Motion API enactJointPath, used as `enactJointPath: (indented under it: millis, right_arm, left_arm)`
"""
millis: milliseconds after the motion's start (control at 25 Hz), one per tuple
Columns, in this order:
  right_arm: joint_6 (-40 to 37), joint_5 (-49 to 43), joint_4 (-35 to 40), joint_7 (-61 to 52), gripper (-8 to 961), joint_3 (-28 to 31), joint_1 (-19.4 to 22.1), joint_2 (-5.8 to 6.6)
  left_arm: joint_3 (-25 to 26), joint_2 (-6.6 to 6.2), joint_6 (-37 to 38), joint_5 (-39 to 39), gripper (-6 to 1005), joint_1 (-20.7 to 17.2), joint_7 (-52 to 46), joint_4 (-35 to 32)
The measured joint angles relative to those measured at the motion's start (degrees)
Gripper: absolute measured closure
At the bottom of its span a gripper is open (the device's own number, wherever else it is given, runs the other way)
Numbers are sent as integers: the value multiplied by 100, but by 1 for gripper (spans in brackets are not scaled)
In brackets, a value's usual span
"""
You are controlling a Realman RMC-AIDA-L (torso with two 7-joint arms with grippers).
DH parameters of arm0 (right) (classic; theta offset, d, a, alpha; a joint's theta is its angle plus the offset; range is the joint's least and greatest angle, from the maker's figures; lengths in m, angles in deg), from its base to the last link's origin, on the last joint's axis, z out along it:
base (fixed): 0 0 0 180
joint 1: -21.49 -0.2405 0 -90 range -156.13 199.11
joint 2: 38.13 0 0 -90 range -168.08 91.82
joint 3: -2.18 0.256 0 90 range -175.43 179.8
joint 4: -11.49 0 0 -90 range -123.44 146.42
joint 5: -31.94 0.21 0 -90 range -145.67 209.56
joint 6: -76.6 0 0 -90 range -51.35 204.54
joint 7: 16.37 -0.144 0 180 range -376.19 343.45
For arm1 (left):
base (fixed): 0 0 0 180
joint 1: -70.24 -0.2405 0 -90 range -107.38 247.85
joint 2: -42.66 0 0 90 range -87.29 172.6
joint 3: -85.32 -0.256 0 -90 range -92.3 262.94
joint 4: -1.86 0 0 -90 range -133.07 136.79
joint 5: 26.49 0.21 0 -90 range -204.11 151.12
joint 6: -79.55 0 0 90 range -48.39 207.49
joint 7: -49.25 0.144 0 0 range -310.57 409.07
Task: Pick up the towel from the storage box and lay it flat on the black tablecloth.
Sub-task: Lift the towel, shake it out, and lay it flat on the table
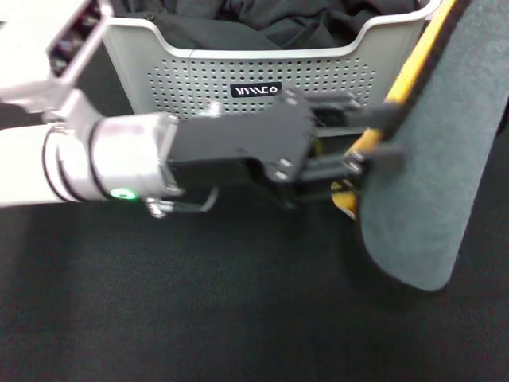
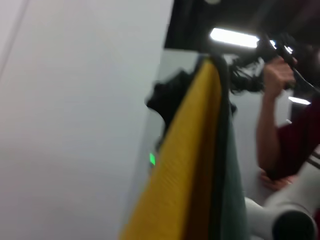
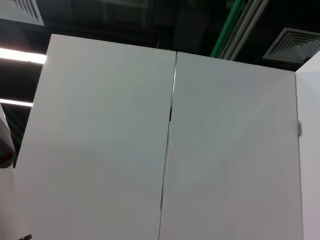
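The towel (image 1: 445, 159) hangs in the air at the right of the head view, grey-teal on one face and yellow on the other, its lower end above the black tablecloth (image 1: 199, 302). My left gripper (image 1: 374, 139) reaches across from the left and is partly open at the towel's yellow edge, in front of the storage box (image 1: 199, 79). The left wrist view shows the towel (image 2: 185, 165) close up, hanging as a yellow and teal fold. The right gripper is out of view.
Black garments (image 1: 238, 20) lie in the storage box at the far edge. The tablecloth spreads over the whole near area. A person (image 2: 285, 125) and a white arm segment (image 2: 285, 220) show in the left wrist view. The right wrist view shows white panels (image 3: 165, 150) and the dark ceiling above them.
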Motion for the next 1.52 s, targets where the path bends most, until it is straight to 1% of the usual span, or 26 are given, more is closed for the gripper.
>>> enactJointPath:
  millis: [40, 120, 280, 560, 760, 1040, 1280, 1480, 1520]
  right_arm:
    - [0, -3, -4, 1, 943, -10, -2, -6]
    - [0, -12, -12, 18, 943, -19, 0, -31]
    - [-1, -22, -69, 42, 943, 2, 44, -45]
    - [-5, -2, -373, 172, 943, 53, 47, 6]
    - [-9, -2, -392, 218, 943, 115, 39, 13]
    - [-16, -11, -405, 262, 943, 264, 81, 34]
    - [-17, -14, -411, 314, 943, 276, 115, 57]
    - [-16, -5, -411, 357, 943, 287, 127, 78]
    - [-16, -3, -411, 358, 943, 304, 131, 83]
  left_arm:
    - [-1, 44, -9, 130, 561, 87, -17, 20]
    - [-2, 79, -12, 273, 535, 203, -43, 72]
    - [-33, 100, 22, 323, 534, 344, -154, 213]
    - [-242, 103, 50, 303, 537, 240, -213, 230]
    - [-242, 118, 14, 316, 539, 175, -174, 247]
    - [-238, 112, -7, 330, 550, 159, -115, 247]
    - [-238, 108, -21, 300, 565, 138, -6, 252]
    - [-238, 101, -30, 324, 770, 136, -34, 253]
    - [-238, 97, -31, 333, 775, 136, -46, 253]
